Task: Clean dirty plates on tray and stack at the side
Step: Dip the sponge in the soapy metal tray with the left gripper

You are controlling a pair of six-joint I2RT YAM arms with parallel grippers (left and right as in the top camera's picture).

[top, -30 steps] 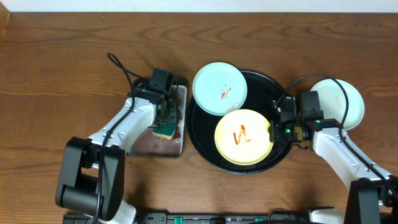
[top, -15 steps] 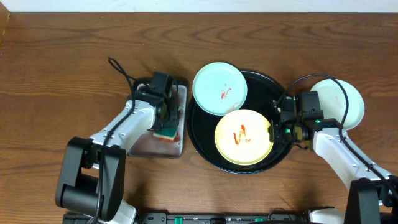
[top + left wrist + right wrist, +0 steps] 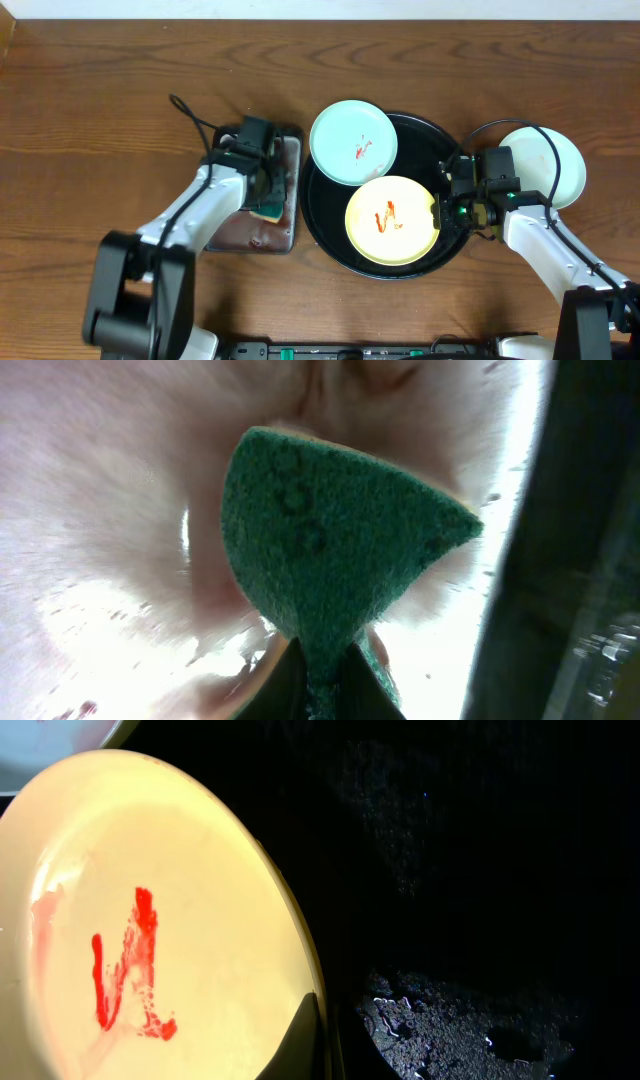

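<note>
The yellow plate [image 3: 392,220] smeared with red sauce lies in the black tray [image 3: 425,135]. My right gripper [image 3: 441,212] is shut on its right rim. In the right wrist view the gripper [image 3: 322,1028] pinches the yellow plate's [image 3: 180,900] edge above the wet tray floor [image 3: 480,870]. A mint-blue plate [image 3: 353,141] with a red smear rests on the tray's upper left rim. Another pale plate [image 3: 545,165] sits on the table right of the tray. My left gripper [image 3: 266,192] is over the grey pan, shut on the green sponge [image 3: 330,550], which fills the view ahead of the gripper [image 3: 325,665].
The rectangular grey metal pan [image 3: 240,228] lies left of the tray, its wet floor [image 3: 100,510] glaring in the left wrist view. Brown wooden table [image 3: 100,100] stretches to the left and back. Black cables loop near both arms.
The left gripper has closed on the sponge in the pan, and its arm has shifted slightly. The right gripper and the plates have not moved.
</note>
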